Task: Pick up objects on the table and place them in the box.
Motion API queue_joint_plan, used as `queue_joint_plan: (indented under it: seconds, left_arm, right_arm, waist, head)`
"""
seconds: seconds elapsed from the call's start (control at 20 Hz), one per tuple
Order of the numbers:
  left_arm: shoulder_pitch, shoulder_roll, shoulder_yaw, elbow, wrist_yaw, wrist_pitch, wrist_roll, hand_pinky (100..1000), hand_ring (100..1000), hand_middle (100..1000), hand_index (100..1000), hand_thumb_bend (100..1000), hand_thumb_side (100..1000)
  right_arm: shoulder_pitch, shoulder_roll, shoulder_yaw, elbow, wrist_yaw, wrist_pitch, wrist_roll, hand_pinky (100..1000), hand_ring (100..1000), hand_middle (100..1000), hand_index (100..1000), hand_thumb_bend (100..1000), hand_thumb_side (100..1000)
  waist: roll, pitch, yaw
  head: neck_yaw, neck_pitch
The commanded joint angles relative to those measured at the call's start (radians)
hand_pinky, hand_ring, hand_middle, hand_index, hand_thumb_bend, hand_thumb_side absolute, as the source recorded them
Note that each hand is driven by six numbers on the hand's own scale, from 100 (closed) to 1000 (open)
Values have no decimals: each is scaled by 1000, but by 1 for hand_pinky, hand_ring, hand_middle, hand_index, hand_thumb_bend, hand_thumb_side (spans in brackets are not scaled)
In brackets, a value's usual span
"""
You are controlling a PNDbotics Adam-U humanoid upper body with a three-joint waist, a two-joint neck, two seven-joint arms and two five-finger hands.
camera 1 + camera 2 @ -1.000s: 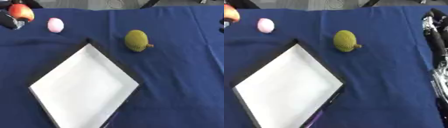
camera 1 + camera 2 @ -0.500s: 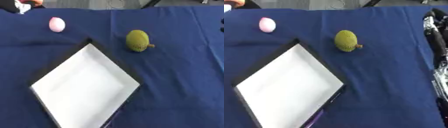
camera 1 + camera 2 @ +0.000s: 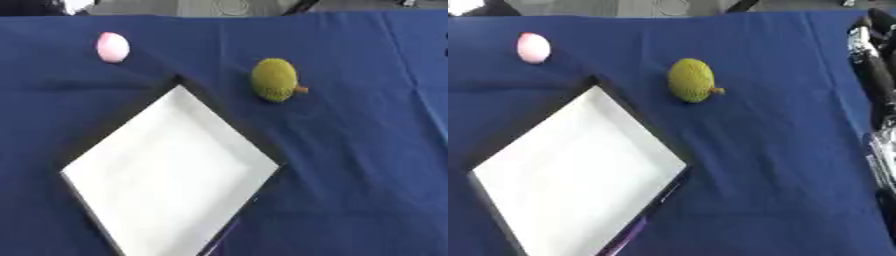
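Observation:
A pink egg-shaped thing [image 3: 112, 47] lies at the far left of the blue cloth. A yellow-green bumpy fruit [image 3: 275, 80] with a short stem lies right of the middle, farther back. The white shallow box [image 3: 171, 170] sits cornerwise at the near left, with nothing in it. A dark shape with a white patch, probably my left hand [image 3: 35, 6], shows only at the top left corner beyond the table edge. My right hand [image 3: 874, 75] stands along the right edge of the right eye view with straight fingers pointing roughly level, holding nothing, well right of the fruit.
The blue cloth [image 3: 367, 165] covers the whole table. The table's far edge [image 3: 227, 15] runs along the top, with grey floor and dark shapes behind it.
My left hand, which held a red and yellow round fruit at the far left, has risen into the top left corner; that fruit no longer shows. The other things have not moved.

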Motion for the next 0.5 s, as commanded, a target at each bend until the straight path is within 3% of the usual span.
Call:
queue_joint_plan:
  seconds: [0.05,0.2,0.5]
  left_arm:
    - [-26,55,-24,-155,63,29,-26,760,732,648,636,122,103]
    - [-32,74,-60,-215,118,61,-45,756,731,647,637,134,111]
    - [1,105,-132,-223,131,94,-91,754,730,651,641,146,142]
  right_arm:
    - [-2,-37,-11,-25,-4,1,-4,884,880,857,894,100,630]
    - [-3,-40,-11,-26,-4,2,-4,884,880,857,894,100,628]
    - [0,-38,-12,-29,-2,2,-5,884,880,857,894,100,630]
  waist:
    - [6,-39,3]
    - [8,-40,2]
    - [12,-37,-1]
  head:
    - [-7,-4]
    - [-6,-6]
    - [-6,-3]
